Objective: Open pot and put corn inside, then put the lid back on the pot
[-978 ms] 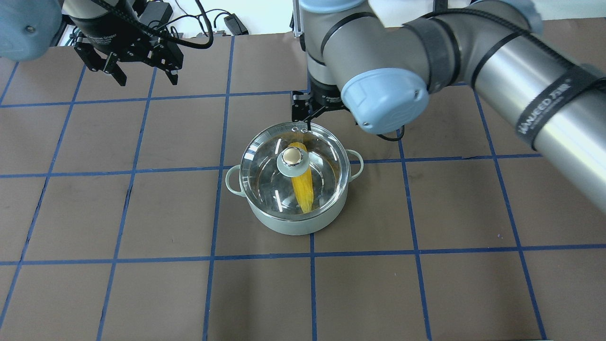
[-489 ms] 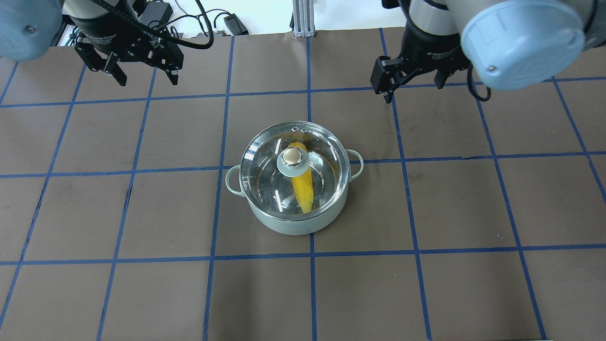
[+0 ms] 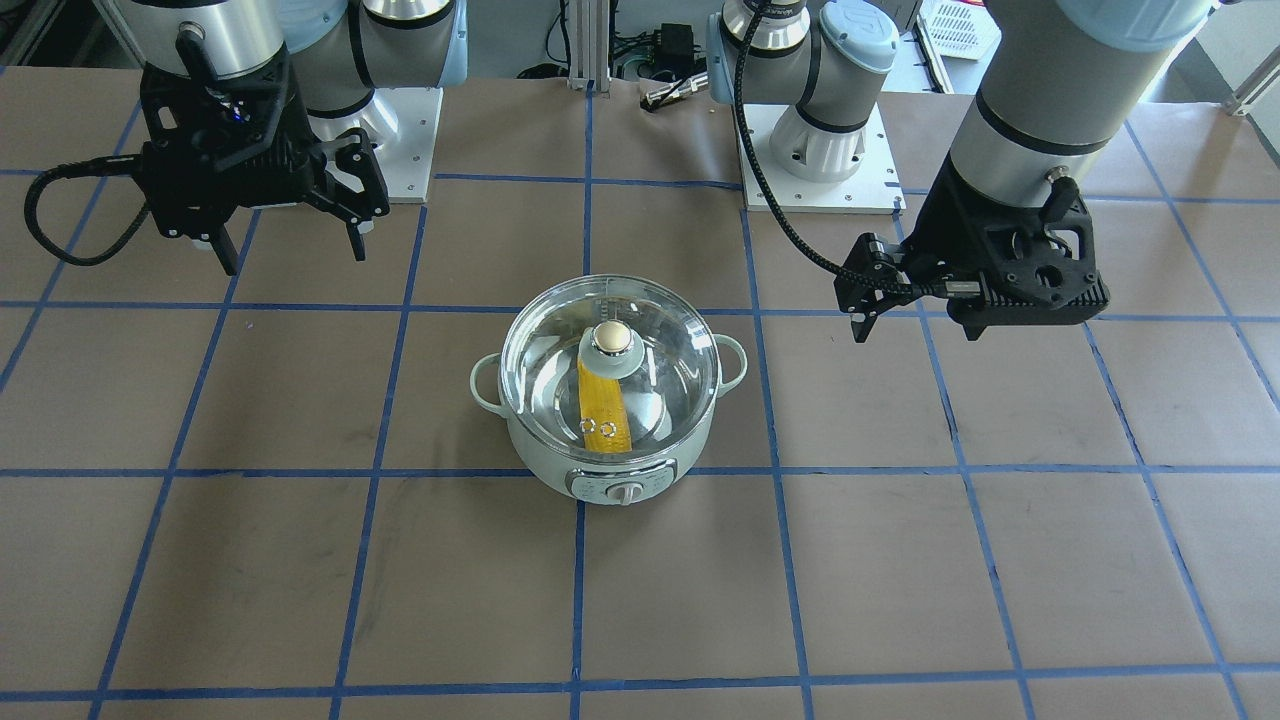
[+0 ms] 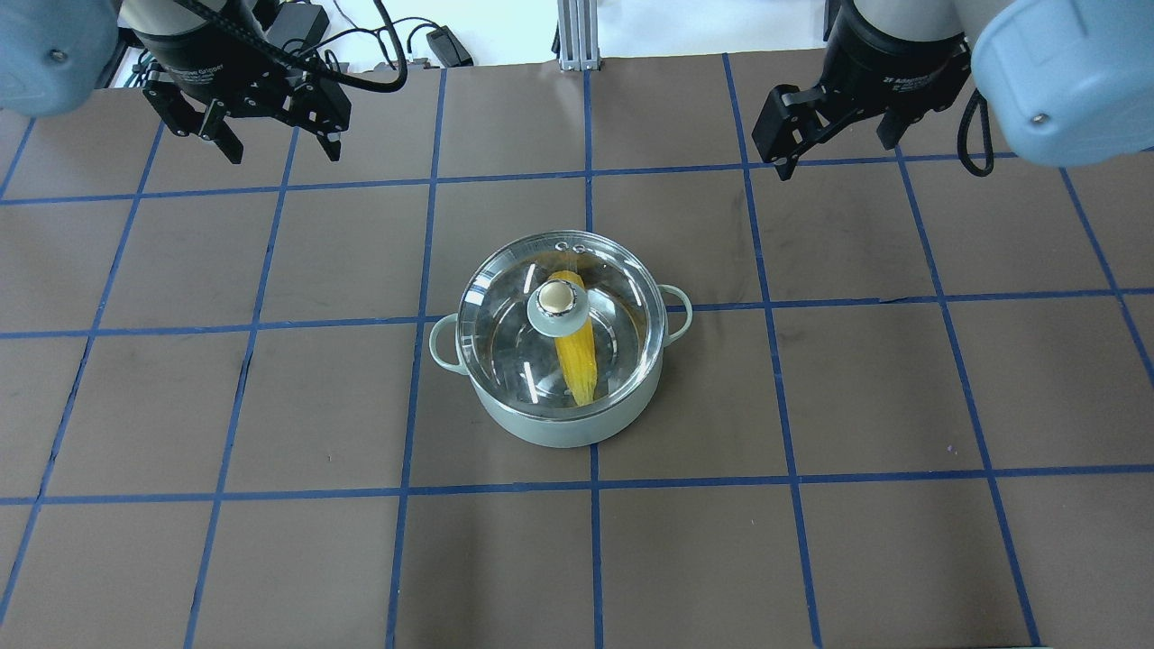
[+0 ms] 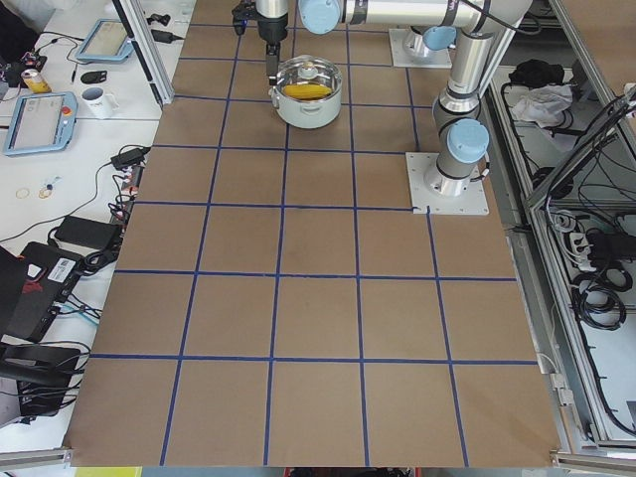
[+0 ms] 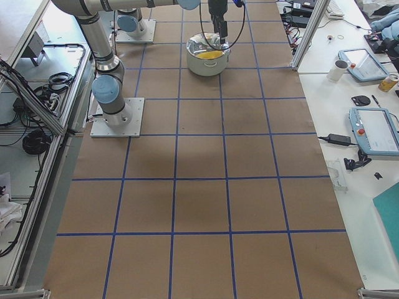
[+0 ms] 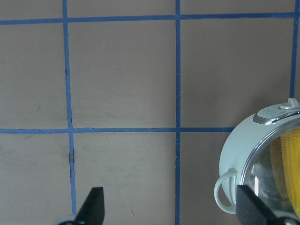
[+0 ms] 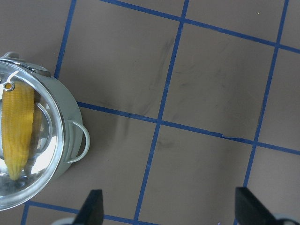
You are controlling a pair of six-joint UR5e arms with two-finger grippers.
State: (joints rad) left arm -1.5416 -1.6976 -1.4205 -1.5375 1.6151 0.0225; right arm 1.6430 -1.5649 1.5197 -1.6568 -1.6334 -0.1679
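The mint-green pot (image 4: 563,425) stands mid-table with its dial toward the front-facing camera (image 3: 540,440). The clear glass lid (image 4: 505,338) sits on the pot, knob (image 4: 557,296) up. The yellow corn (image 4: 577,361) lies inside, seen through the glass (image 3: 603,405). My left gripper (image 4: 281,155) hangs open and empty, high and off to the pot's left (image 3: 915,335). My right gripper (image 4: 837,160) hangs open and empty, high and off to the pot's right (image 3: 292,260). The left wrist view shows the pot (image 7: 239,154) at its right edge. The right wrist view shows the pot (image 8: 65,117) at its left edge.
The brown table (image 4: 270,406) carries a blue tape grid. The arm bases (image 3: 820,150) stand at the robot's side. Side benches hold tablets (image 5: 40,119) and a mug (image 5: 96,99), and an aluminium post (image 4: 572,36) stands beyond the far edge.
My right arm has pulled away from the pot's far rim, up and to the right. The lid, pot, corn and left arm have not moved.
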